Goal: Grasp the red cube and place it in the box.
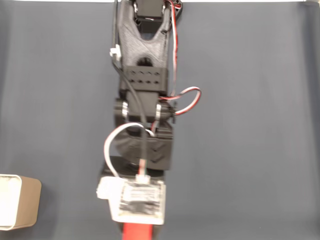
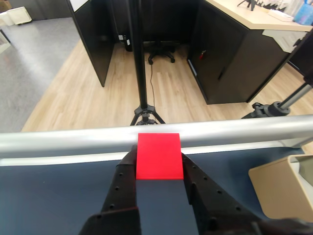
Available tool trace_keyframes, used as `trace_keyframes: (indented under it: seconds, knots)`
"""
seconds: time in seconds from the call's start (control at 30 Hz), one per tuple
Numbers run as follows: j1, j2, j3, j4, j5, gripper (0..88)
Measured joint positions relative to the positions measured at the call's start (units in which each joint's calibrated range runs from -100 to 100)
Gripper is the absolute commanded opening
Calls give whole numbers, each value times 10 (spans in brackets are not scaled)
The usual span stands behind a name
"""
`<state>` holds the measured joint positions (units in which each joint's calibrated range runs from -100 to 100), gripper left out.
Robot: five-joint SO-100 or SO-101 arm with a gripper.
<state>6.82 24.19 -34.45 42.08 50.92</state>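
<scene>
In the wrist view the red cube sits between the two black fingers of my gripper, which is shut on it near the table's far edge. The fixed view shows a strip of the red cube below the white circuit board on my wrist, at the bottom of the picture. The beige box stands at the lower left there, apart from the arm. Seen from the wrist, the box lies to the right of the fingers, its white inside partly in view.
A dark blue-grey mat covers the table. A silver rail runs along the table edge just beyond the cube. Past it, on the wooden floor, stand a black tripod and dark cabinets. Red and white wires loop beside the arm.
</scene>
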Motion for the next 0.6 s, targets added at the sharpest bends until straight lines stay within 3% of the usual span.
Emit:
trace_keyframes:
  seconds: [0.6]
  knots:
    - [117,-10,0,-1,-2,0]
